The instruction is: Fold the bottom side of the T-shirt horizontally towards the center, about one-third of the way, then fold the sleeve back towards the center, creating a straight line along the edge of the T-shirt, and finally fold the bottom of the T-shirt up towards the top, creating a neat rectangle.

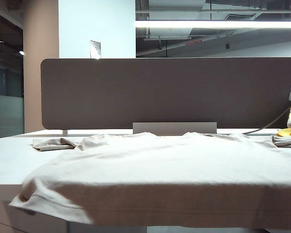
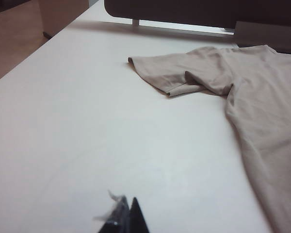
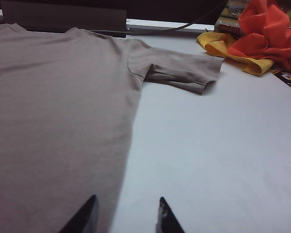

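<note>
T-shirt (image 1: pixel 150 170), soft beige knit, is lying flat across the white bench (image 1: pixel 5 155), its stitched hem (image 1: pixel 136 211) draping over the front edge at lower frame. Only the wrist views are showing the claws: left claw (image 2: pixel 126 218) pinched closed over bare bench, right claw (image 3: pixel 126 216) parted beside the shirt's side, holding nothing. Orange and yellow cloths (image 3: pixel 252 36) are sitting upper right.
</note>
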`<state>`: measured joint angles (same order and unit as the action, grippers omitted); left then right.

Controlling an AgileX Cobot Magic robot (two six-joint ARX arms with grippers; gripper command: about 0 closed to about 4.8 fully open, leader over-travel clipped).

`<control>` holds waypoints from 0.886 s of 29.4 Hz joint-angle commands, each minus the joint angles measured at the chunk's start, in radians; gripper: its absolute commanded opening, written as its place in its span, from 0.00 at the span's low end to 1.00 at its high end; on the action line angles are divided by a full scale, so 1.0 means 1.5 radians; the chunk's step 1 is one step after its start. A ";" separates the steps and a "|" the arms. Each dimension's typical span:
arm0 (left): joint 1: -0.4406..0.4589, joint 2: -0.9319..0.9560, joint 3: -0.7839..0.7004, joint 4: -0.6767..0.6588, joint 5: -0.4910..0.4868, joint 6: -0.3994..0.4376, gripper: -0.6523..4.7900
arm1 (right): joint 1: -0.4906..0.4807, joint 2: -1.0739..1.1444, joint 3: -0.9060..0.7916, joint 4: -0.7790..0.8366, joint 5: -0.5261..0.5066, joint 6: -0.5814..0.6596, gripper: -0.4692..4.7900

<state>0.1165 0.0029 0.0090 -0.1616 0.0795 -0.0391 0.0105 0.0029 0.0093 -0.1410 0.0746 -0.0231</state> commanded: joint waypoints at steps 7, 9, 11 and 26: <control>-0.001 0.000 -0.001 -0.009 0.008 0.001 0.11 | 0.000 0.000 -0.003 0.007 -0.002 0.000 0.39; -0.001 0.000 -0.001 -0.010 0.009 0.000 0.11 | 0.001 0.000 -0.003 0.007 -0.004 0.001 0.39; -0.001 0.000 -0.001 -0.009 0.010 -0.004 0.11 | 0.001 0.000 -0.003 0.008 -0.007 0.001 0.39; -0.001 0.000 0.000 0.001 0.150 -0.156 0.12 | 0.001 0.000 -0.001 0.057 -0.009 0.119 0.28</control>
<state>0.1165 0.0029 0.0090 -0.1463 0.2642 -0.2642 0.0109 0.0029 0.0097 -0.0723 0.0635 0.0799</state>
